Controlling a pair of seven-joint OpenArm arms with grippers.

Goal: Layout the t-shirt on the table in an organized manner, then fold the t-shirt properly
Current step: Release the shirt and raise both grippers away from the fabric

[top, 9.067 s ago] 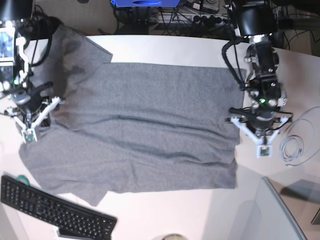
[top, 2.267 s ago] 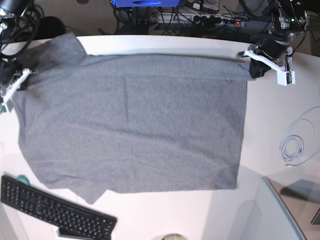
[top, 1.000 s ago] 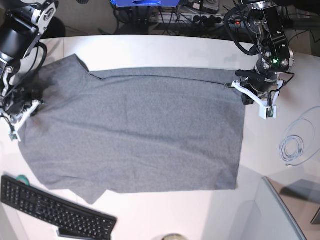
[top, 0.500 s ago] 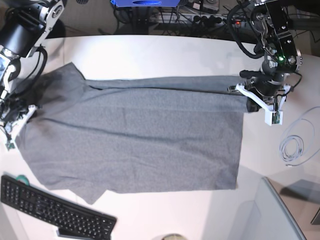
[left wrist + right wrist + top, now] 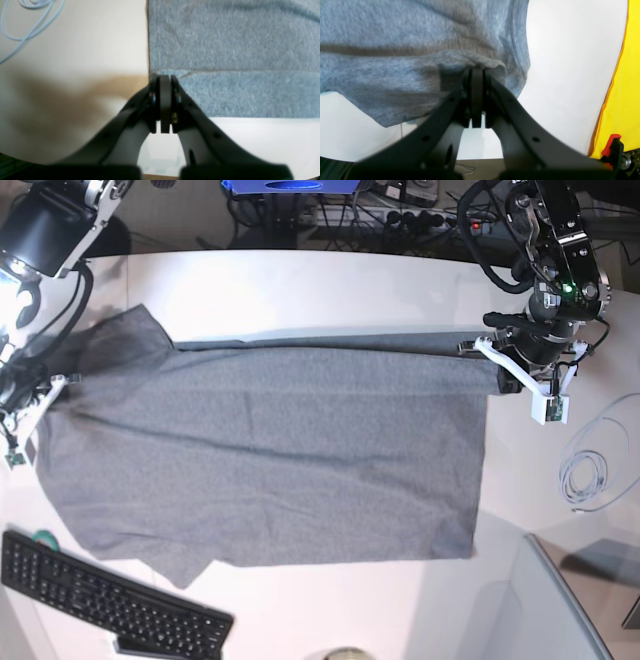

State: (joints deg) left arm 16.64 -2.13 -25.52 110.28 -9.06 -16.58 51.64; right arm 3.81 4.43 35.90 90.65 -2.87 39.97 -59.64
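Note:
The heather-grey t-shirt (image 5: 280, 450) lies spread over the white table (image 5: 320, 285), its far edge lifted and drawn forward into a low fold. At the base view's right, my left gripper (image 5: 500, 378) is shut on the shirt's far right corner. The left wrist view shows the shut left gripper (image 5: 161, 78) pinching that corner, with a doubled band of t-shirt (image 5: 237, 92) beside it. My right gripper (image 5: 55, 390) is shut on the shirt's far left part near the sleeve. In the right wrist view the right gripper (image 5: 476, 71) is shut on a bunched fold of the t-shirt (image 5: 395, 75).
A black keyboard (image 5: 110, 605) lies at the front left, close to the shirt's near corner. A coiled white cable (image 5: 590, 470) lies on the table at the right. A grey panel (image 5: 565, 610) fills the front right corner. Something yellow (image 5: 627, 87) lies past the table edge.
Both grippers have moved back toward the shirt's far edge. The fold line has moved slightly back and the far left sleeve has flattened.

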